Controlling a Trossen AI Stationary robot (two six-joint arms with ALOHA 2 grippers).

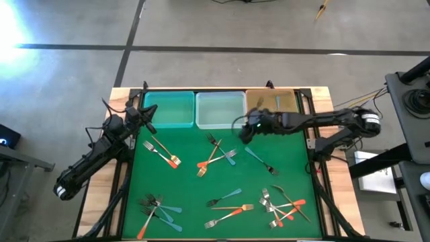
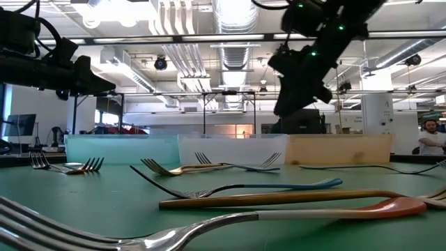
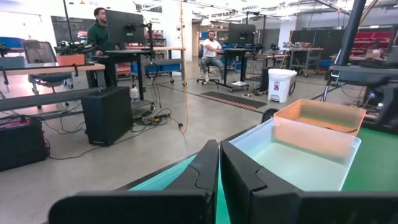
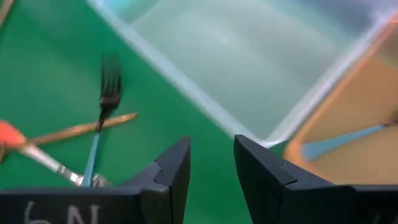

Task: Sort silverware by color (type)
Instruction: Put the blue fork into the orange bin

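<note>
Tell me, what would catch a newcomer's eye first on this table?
Probably the forks scattered in loose heaps over the green mat, gold, orange-handled and teal-handled all mixed. Next, three plastic bins in a row along the far edge: teal bin, clear bin, tan bin. The right end effector hangs open and empty just in front of the clear and tan bins, while the left end effector waits shut by the teal bin.

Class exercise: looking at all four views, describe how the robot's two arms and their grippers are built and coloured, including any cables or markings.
Both arms are dark and jointed, with black cables along them. The left gripper has two black, blocky, wedge-shaped fingers. The right gripper has the same black angular fingers, and white handwritten marks on its body. In the low view, small green lights glow on the right arm.
</note>
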